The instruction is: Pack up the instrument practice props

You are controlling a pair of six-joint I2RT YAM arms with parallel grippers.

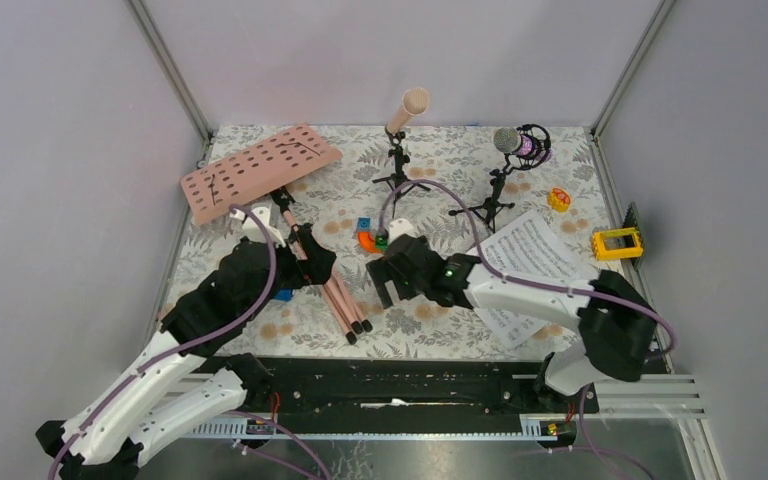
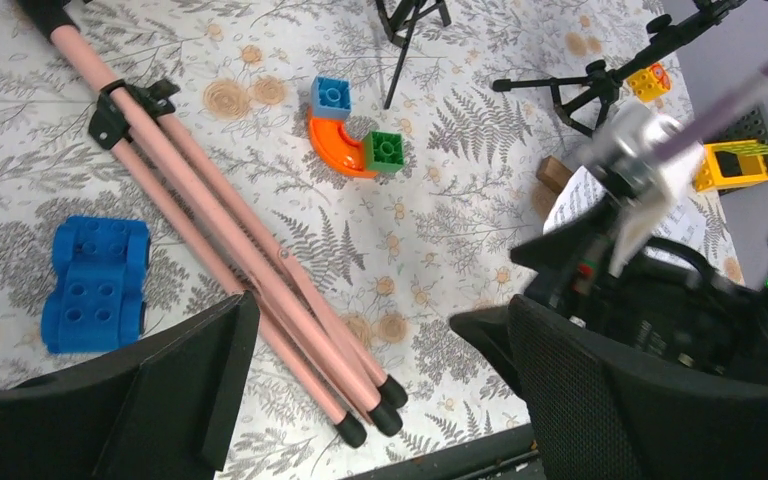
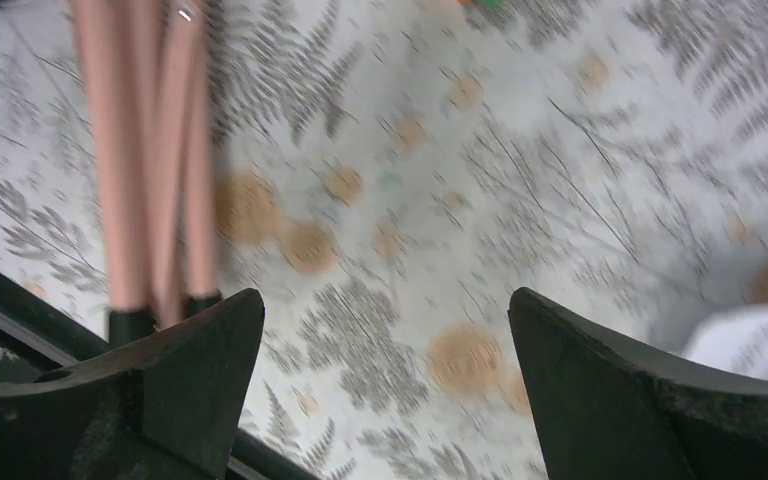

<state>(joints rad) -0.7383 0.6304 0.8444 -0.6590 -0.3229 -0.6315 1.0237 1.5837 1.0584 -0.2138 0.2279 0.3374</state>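
Note:
The salmon-pink perforated rack (image 1: 260, 170) lies flat at the back left. Its folded pink tripod legs (image 1: 335, 295) run toward the front edge. My left gripper (image 1: 310, 255) is open above the legs (image 2: 250, 250), which lie well below its jaws untouched. My right gripper (image 1: 390, 285) is open and empty just right of the leg tips (image 3: 150, 150), over bare cloth. White sheet-music pages (image 1: 535, 255) lie under the right arm. The plain pink microphone (image 1: 410, 105) and the purple glitter silver-headed microphone (image 1: 507, 140) stand on black stands at the back.
A blue toy car (image 2: 95, 280) lies left of the legs. Orange, green and blue blocks (image 2: 345, 140) sit mid-table. A yellow block (image 1: 617, 243) and a small yellow piece (image 1: 558, 198) are at the right. Grey walls enclose the table, and a black rail (image 1: 410, 375) runs along the front.

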